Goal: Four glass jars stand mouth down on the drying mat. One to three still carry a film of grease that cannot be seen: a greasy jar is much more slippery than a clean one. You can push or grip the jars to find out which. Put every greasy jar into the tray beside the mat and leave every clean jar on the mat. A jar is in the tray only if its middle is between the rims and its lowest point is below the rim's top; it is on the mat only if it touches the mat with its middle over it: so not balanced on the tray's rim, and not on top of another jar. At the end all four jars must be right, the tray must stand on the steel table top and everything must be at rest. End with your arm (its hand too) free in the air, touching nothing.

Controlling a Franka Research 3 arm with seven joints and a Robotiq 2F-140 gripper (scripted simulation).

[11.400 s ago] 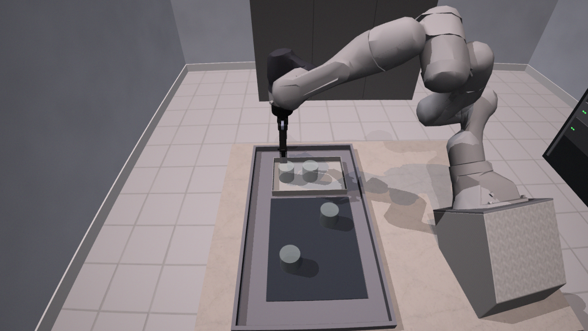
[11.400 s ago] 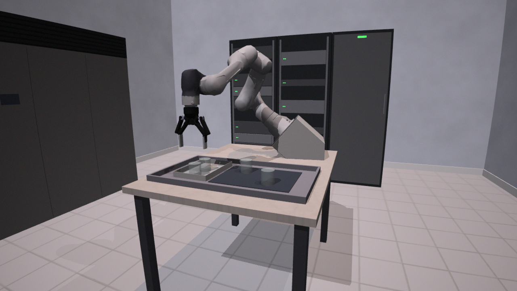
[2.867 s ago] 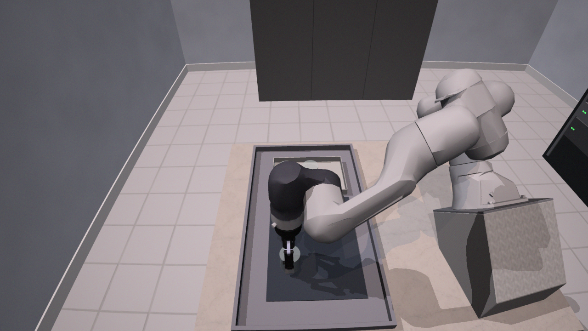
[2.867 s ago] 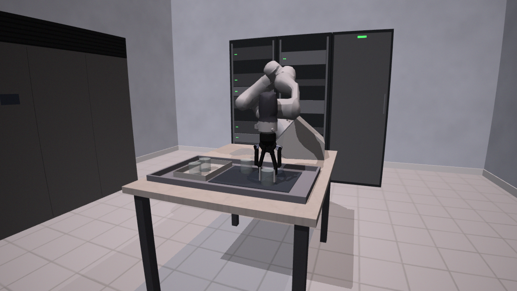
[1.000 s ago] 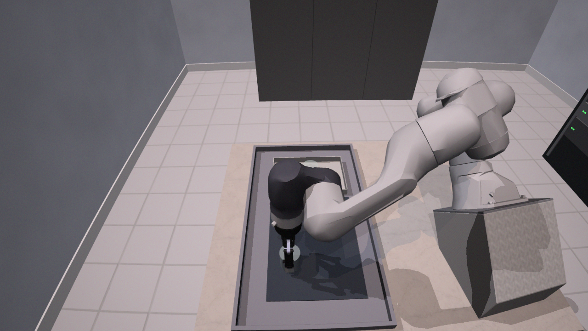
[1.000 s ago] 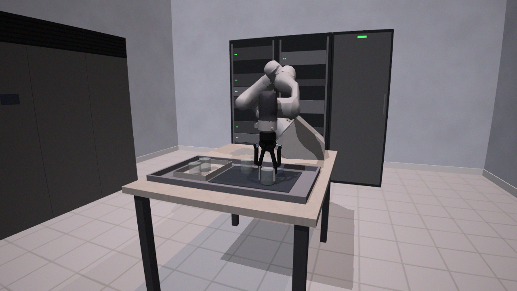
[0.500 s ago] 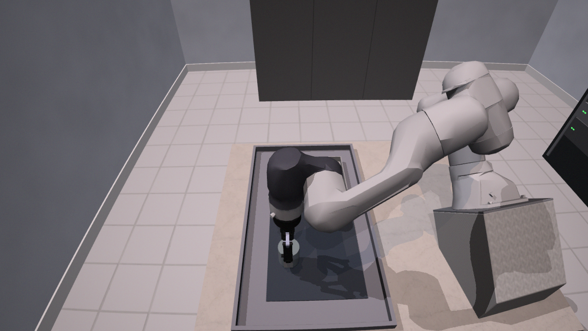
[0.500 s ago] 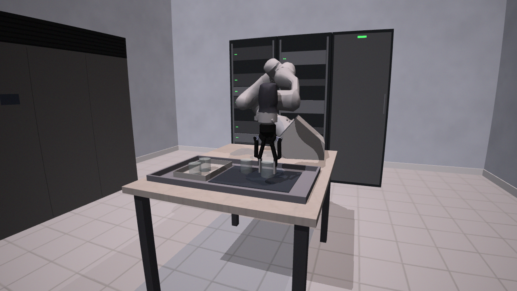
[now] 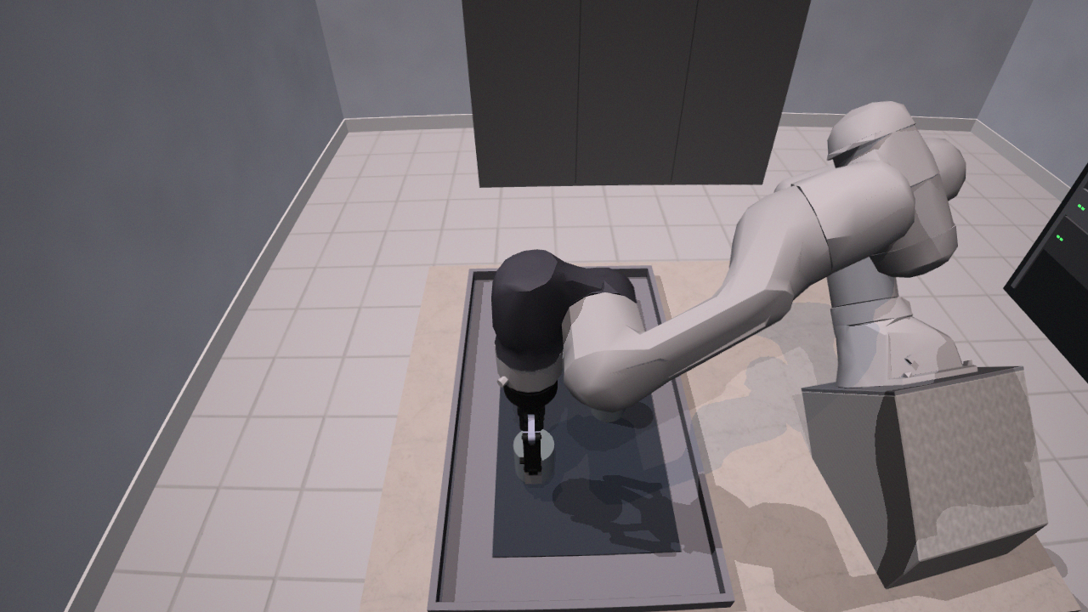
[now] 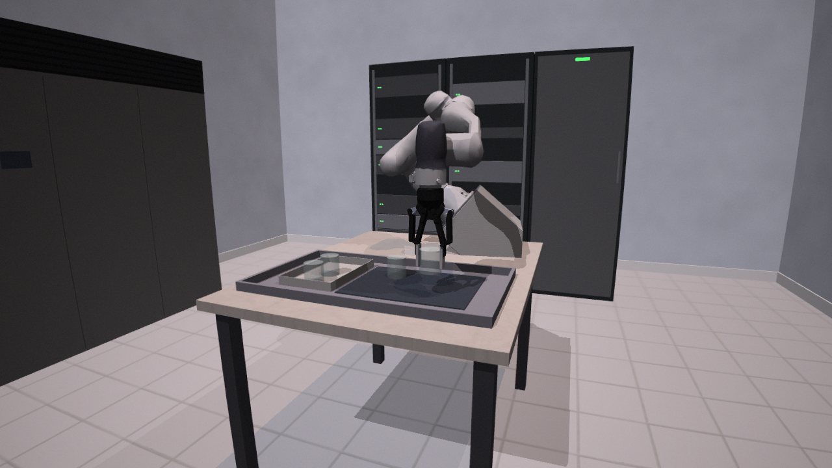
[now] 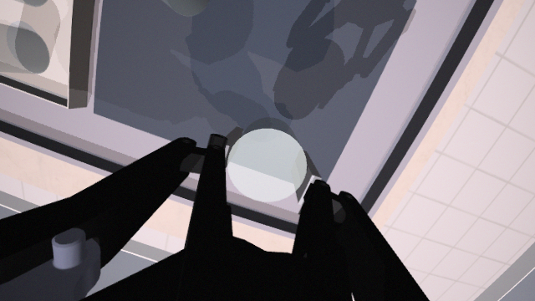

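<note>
The gripper [image 9: 531, 458] [image 10: 430, 260] [image 11: 267, 150] points straight down over the mat [image 9: 524, 532] [image 10: 377, 289] [image 11: 146, 79], its two fingers closed on opposite sides of a glass jar [image 9: 547, 444] [image 10: 430, 260] [image 11: 267, 165] and clasping it. This held jar hangs upright and raised clear of the mat, pale and see-through, its round end bright in the wrist view, where a slanting line divides a greyer part from a whiter one. Behind the dark wrist, the pale arm [image 9: 787, 247] [image 10: 462, 145] bends back to its slanted grey pedestal [image 9: 973, 456] [image 10: 488, 235], at three o'clock from the gripper in the top view. A second jar [image 9: 609, 415] [image 10: 396, 267] [image 11: 188, 6] stands on the mat, at nine o'clock from the held one in the exterior view and partly hidden by the arm from above. Farther out at nine o'clock, the shallow tray [image 10: 308, 283] [image 11: 79, 54] contains two clear jars, a nearer one [image 10: 312, 269] [image 11: 31, 48] and a farther one [image 10: 329, 263], the latter toward one o'clock from the former. Tray and mat lie side by side on the rimmed steel table top [image 9: 593, 580] [image 10: 494, 290] [image 11: 397, 96]. Overlapping shadows darken the mat.
</note>
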